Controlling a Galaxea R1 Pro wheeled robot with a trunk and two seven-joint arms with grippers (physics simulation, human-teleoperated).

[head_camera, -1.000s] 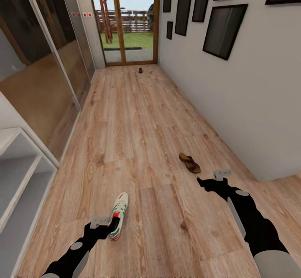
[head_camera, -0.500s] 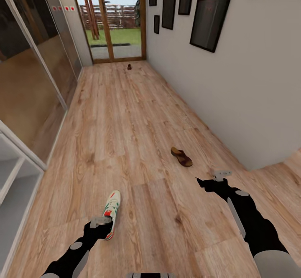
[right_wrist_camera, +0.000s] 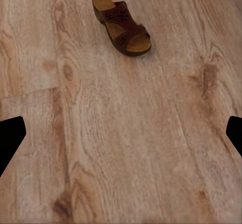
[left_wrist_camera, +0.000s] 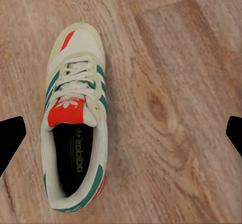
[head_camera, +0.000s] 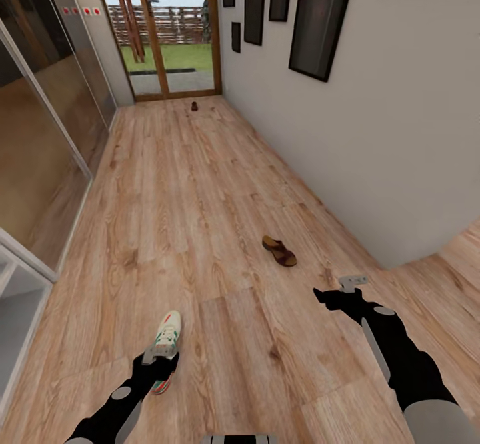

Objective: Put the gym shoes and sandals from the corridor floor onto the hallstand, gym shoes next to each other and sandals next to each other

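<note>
We've turned to the right, so the sneaker [left_wrist_camera: 74, 118] now sits right under our wide-open left gripper [head_camera: 160, 357], the sandal [head_camera: 279, 251] ahead of our equally spread right gripper [head_camera: 340, 289], both grabbable.

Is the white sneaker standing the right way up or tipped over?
Right way up. The sneaker rests on its sole on the floor: its laces, red tongue and open inside all face up.

Matt wood-grain plank floor [head_camera: 200, 184], knotty. Smooth cream leather-look gym shoe [left_wrist_camera: 75, 118], woven laces. Brown leather-look sandal [right_wrist_camera: 121, 24], tan cork-like footbed. Glossy glass panels [head_camera: 40, 137]. Matt black arms.
</note>
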